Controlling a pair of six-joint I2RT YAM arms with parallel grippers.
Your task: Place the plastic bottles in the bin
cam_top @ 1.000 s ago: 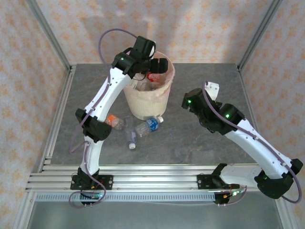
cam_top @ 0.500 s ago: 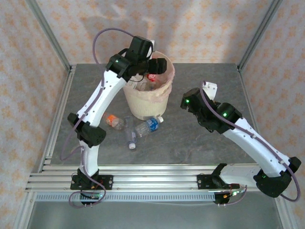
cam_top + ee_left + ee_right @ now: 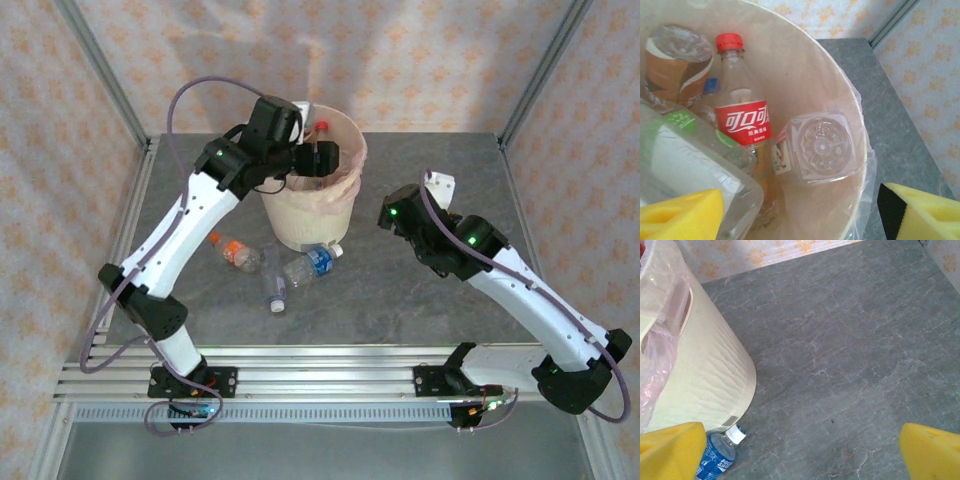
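1. While it hangs over the bin (image 3: 300, 222), the left claw (image 3: 325, 158) stands open, its yellow pads (image 3: 680, 215) wide apart and gripping nothing.
2. The right claw (image 3: 440, 188), right of the bin, gapes wide above the table (image 3: 400, 290), empty.
3. There is one bin. At least four plastic bottles lie inside, among them a red-labelled bottle (image 3: 742, 122).
4. Three more lie on the table in front of the bin: an orange bottle (image 3: 235, 252), a clear bottle (image 3: 275, 290) and a blue-labelled bottle (image 3: 312, 265).

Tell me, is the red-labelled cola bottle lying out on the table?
No, the red-labelled cola bottle sits inside the bin, its red cap on.
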